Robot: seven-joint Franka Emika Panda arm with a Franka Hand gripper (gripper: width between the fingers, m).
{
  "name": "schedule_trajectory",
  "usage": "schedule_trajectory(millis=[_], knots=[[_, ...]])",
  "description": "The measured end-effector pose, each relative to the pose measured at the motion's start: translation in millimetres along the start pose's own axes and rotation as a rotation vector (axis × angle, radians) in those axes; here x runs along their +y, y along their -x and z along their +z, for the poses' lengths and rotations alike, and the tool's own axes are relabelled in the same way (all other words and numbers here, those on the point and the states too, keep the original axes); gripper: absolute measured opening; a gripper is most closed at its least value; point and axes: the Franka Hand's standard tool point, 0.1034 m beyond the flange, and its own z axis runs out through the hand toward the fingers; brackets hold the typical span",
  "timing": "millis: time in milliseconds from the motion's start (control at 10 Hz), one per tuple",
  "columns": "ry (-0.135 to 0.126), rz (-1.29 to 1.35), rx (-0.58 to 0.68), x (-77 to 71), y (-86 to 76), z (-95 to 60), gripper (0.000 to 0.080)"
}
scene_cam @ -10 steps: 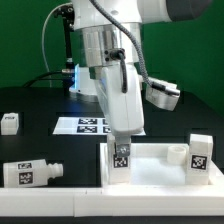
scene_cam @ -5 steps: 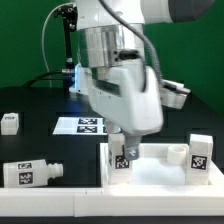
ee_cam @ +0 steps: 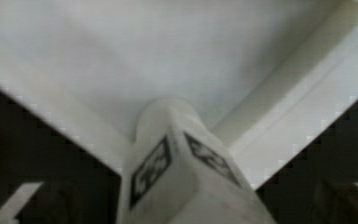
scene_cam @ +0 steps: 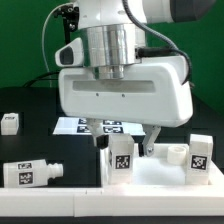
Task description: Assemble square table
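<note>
The square table's white top (scene_cam: 160, 172) lies at the front of the exterior view, right of centre. One tagged leg (scene_cam: 120, 156) stands upright at its corner on the exterior view's left, and a second leg (scene_cam: 201, 152) stands at the corner on the right. My gripper (scene_cam: 120, 142) hangs straight over the first leg, open, with a finger on each side and clear of it. In the wrist view that leg (ee_cam: 176, 170) rises from the top's corner (ee_cam: 176, 60), and my gripper (ee_cam: 190, 206) shows only dark fingertips (ee_cam: 16, 205) wide apart at the frame's corners.
Another tagged leg (scene_cam: 30, 172) lies on its side at the exterior view's left, behind the long white border wall (scene_cam: 50, 186). A small white tagged piece (scene_cam: 9, 122) sits further back on the left. The marker board (scene_cam: 88, 125) lies behind my gripper.
My gripper has opened wider over the upright leg, its fingers spreading wide. The hand has turned about its axis and now shows its broad side. The leg stays standing at the corner.
</note>
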Motion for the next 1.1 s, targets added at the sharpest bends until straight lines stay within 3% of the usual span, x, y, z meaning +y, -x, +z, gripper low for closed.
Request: schedule_trajectory(millis=[200,300,400,500,600,700,1100], knots=[[0.026,-0.484,0.019,-4.0,0.9,-1.4,0.0649],[0.022,-0.428,0.019,-3.6,1.1,-0.7,0.0649],[0.023,-0.411,0.019,-3.3,1.0,-0.6,0.0555],[0.023,-0.415,0.019,-2.9,0.9,-0.5,0.0405],[0.023,-0.394,0.019,-2.3,0.7,-0.3,0.0405],[0.026,-0.308,0.021,0.3,-0.5,-0.1,0.0286],[0.04,0.356,0.046,5.6,0.8,-0.9,0.0286]])
